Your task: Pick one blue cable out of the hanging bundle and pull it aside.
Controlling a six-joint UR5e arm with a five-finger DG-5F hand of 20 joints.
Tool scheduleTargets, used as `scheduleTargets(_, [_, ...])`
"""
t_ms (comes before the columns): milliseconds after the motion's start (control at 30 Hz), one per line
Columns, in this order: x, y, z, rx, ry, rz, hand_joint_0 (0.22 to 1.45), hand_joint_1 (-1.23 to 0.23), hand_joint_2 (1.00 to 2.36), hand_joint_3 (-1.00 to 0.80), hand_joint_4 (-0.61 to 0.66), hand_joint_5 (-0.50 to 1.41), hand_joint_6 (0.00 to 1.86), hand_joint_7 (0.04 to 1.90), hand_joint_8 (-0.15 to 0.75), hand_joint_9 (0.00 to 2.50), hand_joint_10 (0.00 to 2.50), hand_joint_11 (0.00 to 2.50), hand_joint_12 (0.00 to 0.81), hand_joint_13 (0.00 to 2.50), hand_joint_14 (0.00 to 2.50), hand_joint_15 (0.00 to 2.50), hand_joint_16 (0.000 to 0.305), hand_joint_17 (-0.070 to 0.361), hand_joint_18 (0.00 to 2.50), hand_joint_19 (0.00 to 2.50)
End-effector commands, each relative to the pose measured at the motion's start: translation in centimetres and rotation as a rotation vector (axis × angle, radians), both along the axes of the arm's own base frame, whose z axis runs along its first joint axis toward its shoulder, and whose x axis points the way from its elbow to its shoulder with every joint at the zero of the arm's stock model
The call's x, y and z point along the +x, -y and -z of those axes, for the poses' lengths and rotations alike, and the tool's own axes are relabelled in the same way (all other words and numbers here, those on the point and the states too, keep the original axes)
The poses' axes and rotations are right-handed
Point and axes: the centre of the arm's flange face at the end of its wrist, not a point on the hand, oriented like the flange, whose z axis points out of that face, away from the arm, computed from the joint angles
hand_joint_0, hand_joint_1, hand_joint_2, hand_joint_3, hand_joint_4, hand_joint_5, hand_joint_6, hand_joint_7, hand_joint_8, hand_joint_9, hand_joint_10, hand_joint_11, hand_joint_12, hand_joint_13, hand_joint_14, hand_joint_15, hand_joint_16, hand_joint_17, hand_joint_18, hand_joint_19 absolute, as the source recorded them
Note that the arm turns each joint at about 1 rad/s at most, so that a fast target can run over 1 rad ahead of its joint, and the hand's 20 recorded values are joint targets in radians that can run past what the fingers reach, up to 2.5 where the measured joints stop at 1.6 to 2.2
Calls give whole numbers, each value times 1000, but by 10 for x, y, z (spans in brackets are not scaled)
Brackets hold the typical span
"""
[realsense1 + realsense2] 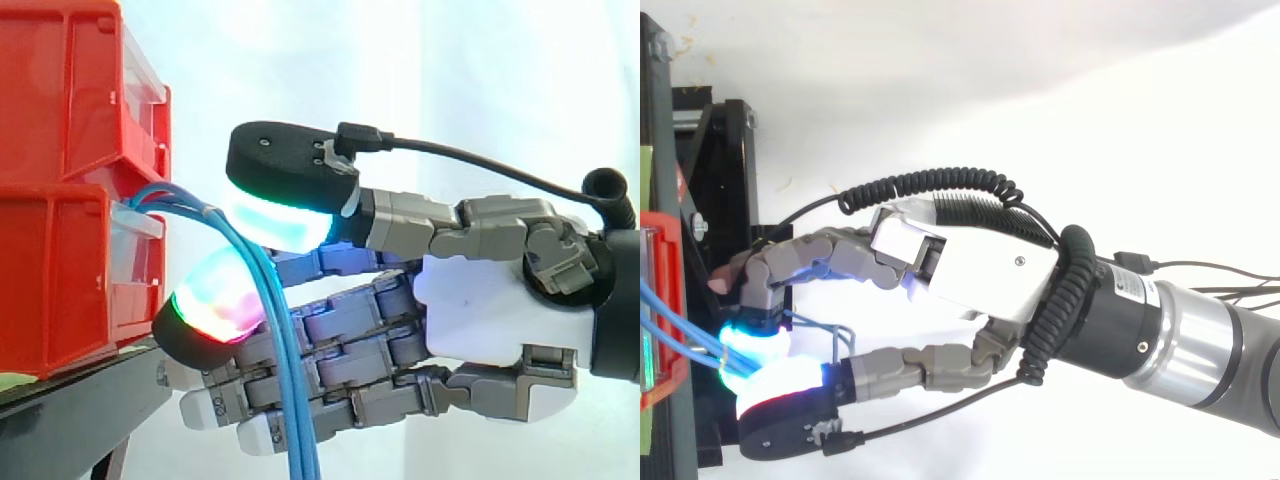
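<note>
Several blue cables (283, 340) leave the gap between the two stacked red bins (60, 100) in my side view, arc out and hang straight down in front of the stand (70, 420). The hand (490, 310) reaches in level from the right. Its upper pad (280, 222) glows cyan just above the arc, and a lower pad (215, 298), red and green, sits just under it. The bundle passes between the two, which have closed on it. I cannot tell whether they grip one strand or all of them. The other fingers lie fairly straight below, behind the hanging strands, their tips near the stand's edge.

From the top view, the hand (980, 270) comes in from the right with its thumb-side edge towards me. Two digits curve round to meet at the lower left, where the glowing pads (750, 345) press together just beside the bin's rim (670, 250). The cables (675, 322) run from the left edge straight into that pinch. A thin loop of blue shows just right of the pads.
</note>
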Motion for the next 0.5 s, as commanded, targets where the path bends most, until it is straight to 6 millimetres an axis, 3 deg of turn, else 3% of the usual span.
scheduleTargets(0, [0,2,-2,16,2,1,565,-664,1017,-248,228,-155,900,1046,293,590,4,196,337,469,7,219,49,110,440,275])
scheduleTargets(333, [5,7,-19,32,-20,3,577,-724,1022,-75,106,-148,932,1108,300,617,6,231,340,516,8,241,49,110,513,282])
scheduleTargets(467, [5,9,-23,45,-27,5,571,-721,1015,-9,77,-126,929,1120,333,656,4,225,376,565,7,245,57,127,587,271])
